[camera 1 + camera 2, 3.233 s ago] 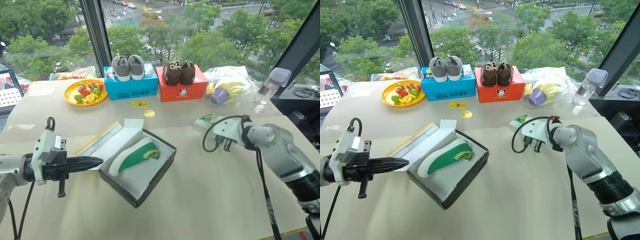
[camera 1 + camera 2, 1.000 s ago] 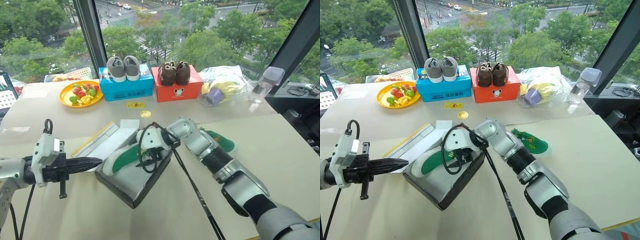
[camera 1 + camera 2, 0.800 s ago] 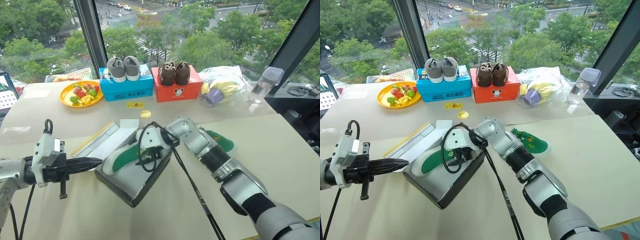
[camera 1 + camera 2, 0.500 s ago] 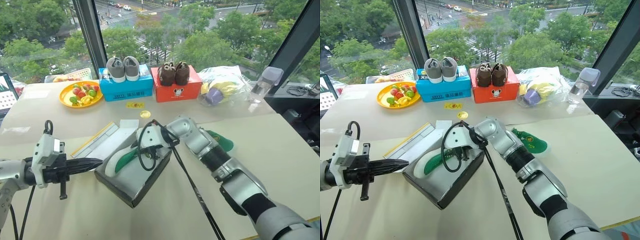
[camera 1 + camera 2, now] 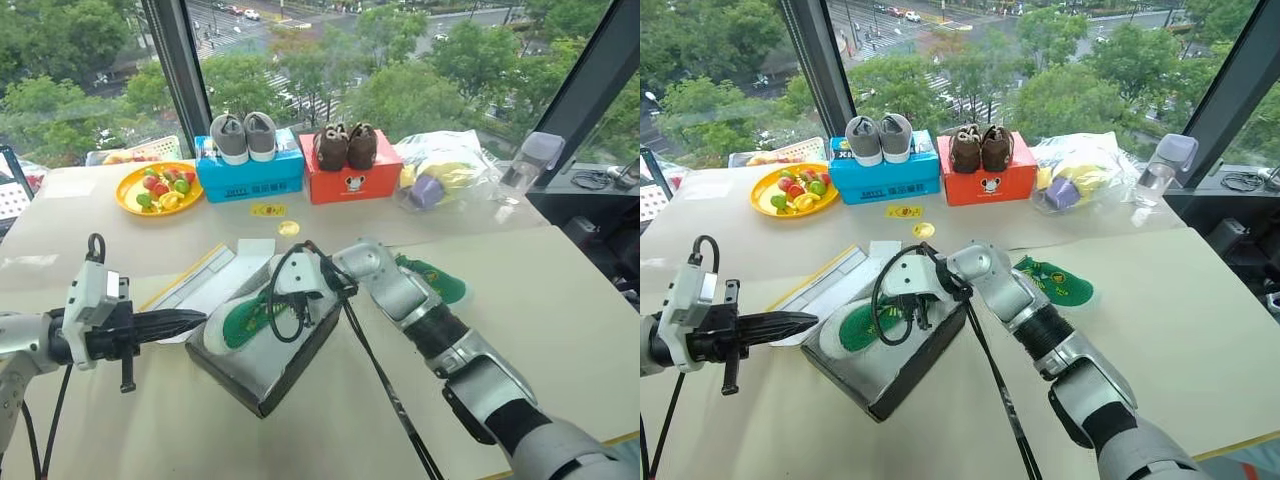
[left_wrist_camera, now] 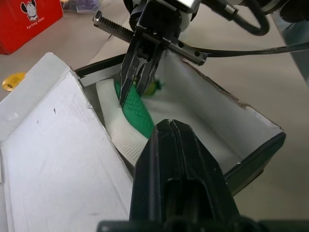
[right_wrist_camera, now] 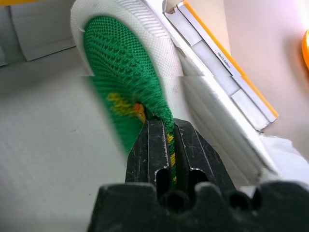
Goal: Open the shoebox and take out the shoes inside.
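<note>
Bench: blue box [image 5: 250,178], red box [image 5: 350,180], fruit plate [image 5: 125,203] behind.
Shoebox [image 5: 262,375] holds green shoe [image 5: 245,318], gripped by right claw [image 5: 290,312]; left claw [image 5: 195,319] closed, empty.

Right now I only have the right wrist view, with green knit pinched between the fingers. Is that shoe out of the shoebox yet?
Observer: No. The right gripper is shut on the rim of the green shoe, which lies inside the shoebox.
Operator: Where is the other shoe?
Observer: The second green shoe lies on the table, outside the box, on the far side of the right arm.
Operator: And the left gripper?
Observer: The left gripper is shut and empty, hovering by the open lid beside the box.
</note>
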Robot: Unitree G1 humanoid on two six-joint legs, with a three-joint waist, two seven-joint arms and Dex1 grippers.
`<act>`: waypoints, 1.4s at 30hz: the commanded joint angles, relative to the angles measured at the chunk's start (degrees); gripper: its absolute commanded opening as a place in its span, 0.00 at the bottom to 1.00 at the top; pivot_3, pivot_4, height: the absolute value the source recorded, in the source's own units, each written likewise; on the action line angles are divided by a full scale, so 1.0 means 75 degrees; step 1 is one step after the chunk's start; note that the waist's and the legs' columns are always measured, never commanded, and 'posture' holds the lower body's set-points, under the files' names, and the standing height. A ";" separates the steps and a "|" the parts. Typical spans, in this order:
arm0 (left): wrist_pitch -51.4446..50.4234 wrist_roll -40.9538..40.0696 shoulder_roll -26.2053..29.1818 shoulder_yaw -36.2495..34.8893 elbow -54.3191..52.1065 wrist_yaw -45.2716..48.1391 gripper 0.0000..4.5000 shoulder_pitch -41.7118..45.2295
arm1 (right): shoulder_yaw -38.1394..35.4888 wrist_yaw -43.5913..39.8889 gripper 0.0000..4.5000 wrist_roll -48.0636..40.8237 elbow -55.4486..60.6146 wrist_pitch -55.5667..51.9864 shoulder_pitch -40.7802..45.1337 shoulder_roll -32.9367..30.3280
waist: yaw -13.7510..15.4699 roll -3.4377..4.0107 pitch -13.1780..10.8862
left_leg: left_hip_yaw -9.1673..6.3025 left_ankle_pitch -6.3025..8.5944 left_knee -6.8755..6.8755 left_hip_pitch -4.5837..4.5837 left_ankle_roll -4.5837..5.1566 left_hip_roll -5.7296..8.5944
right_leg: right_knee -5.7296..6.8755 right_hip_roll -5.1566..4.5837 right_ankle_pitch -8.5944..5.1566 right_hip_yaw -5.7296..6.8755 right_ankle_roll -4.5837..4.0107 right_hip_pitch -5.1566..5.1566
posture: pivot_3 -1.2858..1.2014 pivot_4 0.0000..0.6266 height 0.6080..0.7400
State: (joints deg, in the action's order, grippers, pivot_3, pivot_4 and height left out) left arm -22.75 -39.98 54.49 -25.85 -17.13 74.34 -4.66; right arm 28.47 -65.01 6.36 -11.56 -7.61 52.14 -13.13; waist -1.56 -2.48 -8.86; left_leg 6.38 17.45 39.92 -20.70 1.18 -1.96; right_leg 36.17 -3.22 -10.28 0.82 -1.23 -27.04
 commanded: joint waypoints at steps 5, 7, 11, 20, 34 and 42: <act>-0.0011 -0.0055 0.0155 -0.0104 -0.0111 0.0019 0.00 0.0098 | -0.1204 -0.0512 0.02 -0.1595 0.2403 -0.1807 0.0257 -0.0639 | 0.0067 0.0000 0.0000 | -0.0001 0.0001 0.0000 -0.0010 0.0000 0.0002 | -0.0012 -0.0004 0.0000 0.0006 0.0002 -0.0003 | 0.52 0.24 0.93; -0.0005 -0.0056 0.0159 -0.0098 -0.0108 0.0025 0.00 0.0097 | -0.1333 -0.0520 0.02 -0.1895 0.2609 -0.2200 0.0219 -0.0687 | 0.0069 0.0000 0.0000 | -0.0001 0.0001 0.0000 -0.0011 0.0000 0.0002 | -0.0013 -0.0004 0.0000 0.0007 0.0002 -0.0003 | 0.52 0.24 0.93; 0.0007 -0.0030 0.0177 -0.0027 -0.0079 0.0018 0.00 0.0161 | -0.1766 -0.0238 0.02 -0.2699 0.2530 -0.3376 0.0037 -0.0445 | 0.0064 -0.0001 0.0000 | 0.0000 0.0006 0.0000 -0.0010 0.0009 0.0002 | -0.0012 -0.0002 0.0000 0.0007 0.0003 -0.0003 | 0.52 0.24 0.93; 0.0008 0.0000 0.0260 0.0026 0.0020 0.0105 0.00 0.0258 | -0.2245 0.0019 0.02 -0.4145 0.1628 -0.5095 -0.0348 -0.0065 | 0.0098 -0.0002 0.0001 | -0.0004 0.0015 0.0002 -0.0009 0.0026 0.0002 | -0.0010 0.0001 0.0001 0.0005 0.0001 0.0000 | 0.52 0.24 0.93; -0.0108 -0.0116 0.0319 0.0068 -0.0069 0.0112 0.00 0.0344 | -0.4934 0.1461 0.02 -0.6767 0.2939 -0.8338 0.0772 -0.1591 | 0.0138 0.0001 -0.0001 | -0.0012 0.0005 -0.0001 -0.0044 0.0006 0.0006 | -0.0032 -0.0013 0.0004 0.0031 0.0009 -0.0009 | 0.52 0.24 0.93; -0.0352 -0.0295 0.0141 0.0388 -0.0182 0.0017 0.00 0.0635 | -0.6211 0.1295 0.02 -0.8802 0.2820 -1.1277 0.0462 -0.4032 | 0.0119 -0.0001 -0.0001 | -0.0020 0.0046 -0.0001 -0.0055 0.0078 0.0012 | -0.0059 -0.0022 0.0009 0.0024 0.0025 -0.0009 | 0.52 0.24 0.93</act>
State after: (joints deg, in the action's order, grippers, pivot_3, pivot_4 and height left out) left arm -25.38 -41.60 55.79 -23.18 -17.21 74.60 -0.54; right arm -14.81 -54.50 -55.57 10.17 -89.74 55.49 -41.52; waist -0.67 -2.49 -8.87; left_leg 6.24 17.81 39.91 -21.11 1.78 -1.87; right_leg 35.73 -3.39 -10.22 0.99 -1.02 -27.10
